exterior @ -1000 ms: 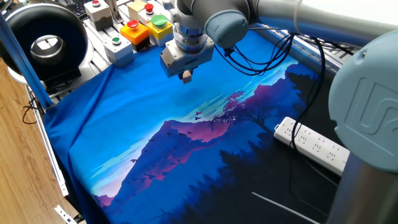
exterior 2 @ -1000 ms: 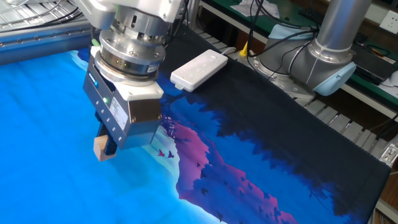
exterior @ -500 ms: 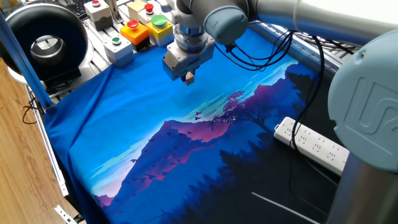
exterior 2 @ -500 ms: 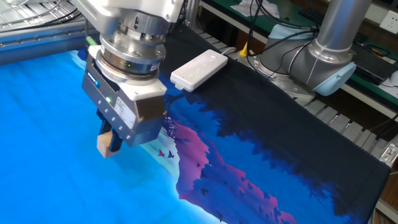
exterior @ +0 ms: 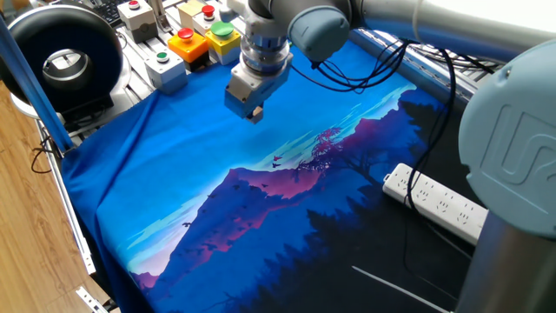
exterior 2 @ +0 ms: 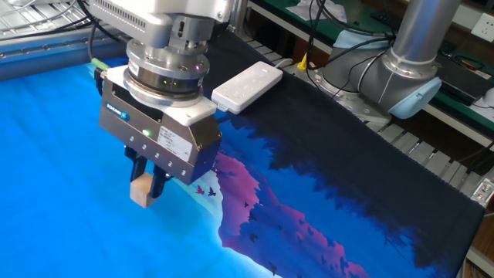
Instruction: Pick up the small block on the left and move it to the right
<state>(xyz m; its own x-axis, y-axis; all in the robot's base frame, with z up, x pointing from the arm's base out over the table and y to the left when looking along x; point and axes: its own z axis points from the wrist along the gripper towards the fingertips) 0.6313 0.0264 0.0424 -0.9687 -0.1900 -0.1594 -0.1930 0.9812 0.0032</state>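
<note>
The small block point(exterior 2: 141, 191) is a tiny tan cube pinched between my fingertips. It shows as a small tan spot under the gripper in one fixed view point(exterior: 258, 114). My gripper point(exterior 2: 147, 184) is shut on it and points straight down over the light-blue part of the printed cloth point(exterior 2: 54, 154). In one fixed view my gripper point(exterior: 253, 112) hangs over the far part of the cloth point(exterior: 174, 174), close to the button boxes. The block is held in the air, a little way above the cloth.
Button boxes stand behind the cloth: grey point(exterior: 165, 68), orange point(exterior: 188, 45), yellow with a green button point(exterior: 223, 38). A black round device point(exterior: 61, 56) is at the far left. A white power strip point(exterior: 439, 204) point(exterior 2: 247, 85) lies on the dark side. Black cables point(exterior: 365, 74) hang from the arm.
The gripper has turned about its vertical axis and shifted slightly, with the block still held between its fingers.
</note>
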